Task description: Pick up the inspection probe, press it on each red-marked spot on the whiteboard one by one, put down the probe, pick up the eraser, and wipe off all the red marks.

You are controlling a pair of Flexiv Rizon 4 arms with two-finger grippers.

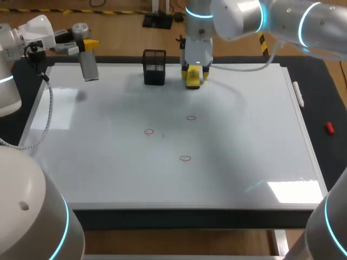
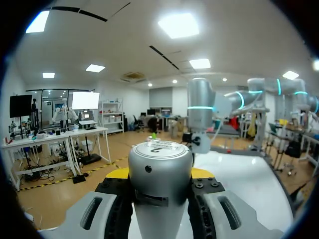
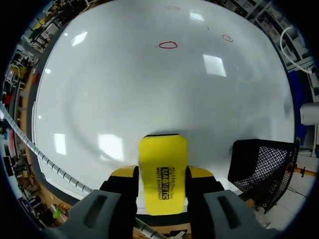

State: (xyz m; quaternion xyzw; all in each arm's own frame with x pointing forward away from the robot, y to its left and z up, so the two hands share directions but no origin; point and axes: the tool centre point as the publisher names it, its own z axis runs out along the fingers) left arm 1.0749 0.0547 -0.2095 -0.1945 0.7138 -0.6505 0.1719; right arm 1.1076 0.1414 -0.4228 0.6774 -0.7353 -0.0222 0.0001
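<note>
Your big whiteboard (image 1: 244, 162) takes up most of the table. Your left gripper (image 1: 88, 45) is up at the far left corner. It is squeezing the grey probe (image 1: 90, 67) from both sides, and the probe hangs above the board without touching it. I think it is kept there so it is out of the way.

Your right gripper (image 1: 193, 71) is down low at the far edge of the board. It is pinching the yellow eraser (image 1: 193, 81), right next to the black basket (image 1: 154, 67). I cannot tell if the eraser touches the board.

There are three small red marks in the middle: one (image 1: 149, 131), one (image 1: 191, 117) and one (image 1: 185, 158). None is wiped off. The eraser is well away from them, so I think wiping comes next.
</note>
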